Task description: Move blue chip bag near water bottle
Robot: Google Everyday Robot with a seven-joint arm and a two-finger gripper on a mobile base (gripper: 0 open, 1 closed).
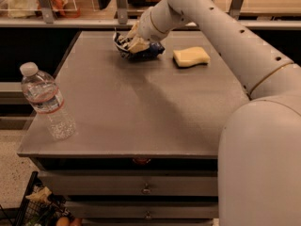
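**At the far edge of the table, gripper on the bag**

Across most of the frame spreads a flat grey-brown table (141,107), with two drawer fronts (146,188) below its front edge and a small reddish mark just under the lip. Behind it, along the top of the frame, runs a shelf (84,23) with metal uprights and light-coloured packages that are hard to identify. Speckled floor (9,178) shows at lower left, beside a wire basket (28,206) cut off by the frame's corner.

The gripper (135,42) sits at upper centre, at the table's back edge, pinching the blue chip bag (153,50); its pale fingers cover much of the crumpled foil, so the lettering cannot be read. Whether the bag rests on the surface or is just raised off it cannot be told. A pale yellow sponge (191,57) lies near the bag, to its right. The water bottle (47,102) stands upright at the left of the frame, at the table's front corner, well apart from the bag.

The robot's white arm (225,36) sweeps in from the right, and its bulky body fills the lower right, hiding that side of the table.
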